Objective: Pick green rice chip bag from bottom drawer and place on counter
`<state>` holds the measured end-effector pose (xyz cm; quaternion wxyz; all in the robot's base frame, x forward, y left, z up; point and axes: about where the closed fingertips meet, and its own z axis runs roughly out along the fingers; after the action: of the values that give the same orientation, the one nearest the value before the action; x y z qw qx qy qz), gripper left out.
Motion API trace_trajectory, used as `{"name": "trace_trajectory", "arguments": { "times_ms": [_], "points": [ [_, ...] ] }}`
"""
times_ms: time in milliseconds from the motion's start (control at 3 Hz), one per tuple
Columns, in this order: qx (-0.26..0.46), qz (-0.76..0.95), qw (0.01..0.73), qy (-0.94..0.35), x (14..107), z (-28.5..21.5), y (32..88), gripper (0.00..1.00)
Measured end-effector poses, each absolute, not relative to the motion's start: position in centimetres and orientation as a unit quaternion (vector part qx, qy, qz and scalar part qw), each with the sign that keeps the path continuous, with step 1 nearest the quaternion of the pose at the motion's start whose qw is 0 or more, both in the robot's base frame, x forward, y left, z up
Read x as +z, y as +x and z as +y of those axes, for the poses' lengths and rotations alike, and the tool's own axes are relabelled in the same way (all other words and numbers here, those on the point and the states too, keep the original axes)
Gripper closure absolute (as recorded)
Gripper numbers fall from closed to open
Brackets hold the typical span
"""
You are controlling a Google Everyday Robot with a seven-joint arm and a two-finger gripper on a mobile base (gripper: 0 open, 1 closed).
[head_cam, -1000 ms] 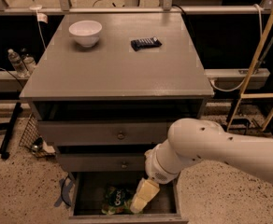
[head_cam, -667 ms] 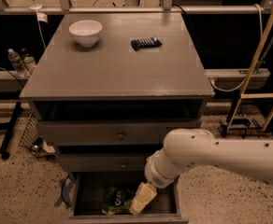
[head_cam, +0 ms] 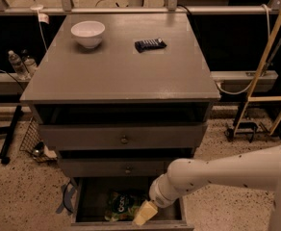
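The green rice chip bag [head_cam: 120, 206] lies in the open bottom drawer [head_cam: 131, 223], left of its middle, its dark green logo facing up. My gripper [head_cam: 144, 214] reaches down into the drawer at the end of the white arm and sits just right of the bag, at its edge. I cannot tell whether it touches the bag. The grey counter [head_cam: 116, 61] above holds no bag.
A white bowl [head_cam: 88, 33] and a small black snack bar [head_cam: 150, 44] rest on the counter's far part. Two knobbed drawers [head_cam: 124, 139] are above the open one. Bottles [head_cam: 18, 64] and a wire basket [head_cam: 32, 138] stand left; wooden poles [head_cam: 265, 61] lean at right.
The arm has lowered and drawn in toward the drawer; the gripper has come down a long way toward the bag. The bag has not moved.
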<state>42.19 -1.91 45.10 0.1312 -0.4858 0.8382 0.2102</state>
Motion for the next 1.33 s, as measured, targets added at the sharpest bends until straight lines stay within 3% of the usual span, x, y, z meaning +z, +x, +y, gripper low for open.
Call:
{"name": "trace_trajectory", "arguments": {
  "times_ms": [667, 1333],
  "points": [
    [0.249, 0.836, 0.159, -0.463, 38.2, -0.2, 43.9, 0.0],
    [0.243, 0.836, 0.165, -0.463, 36.3, 0.9, 44.6, 0.0]
  ]
}}
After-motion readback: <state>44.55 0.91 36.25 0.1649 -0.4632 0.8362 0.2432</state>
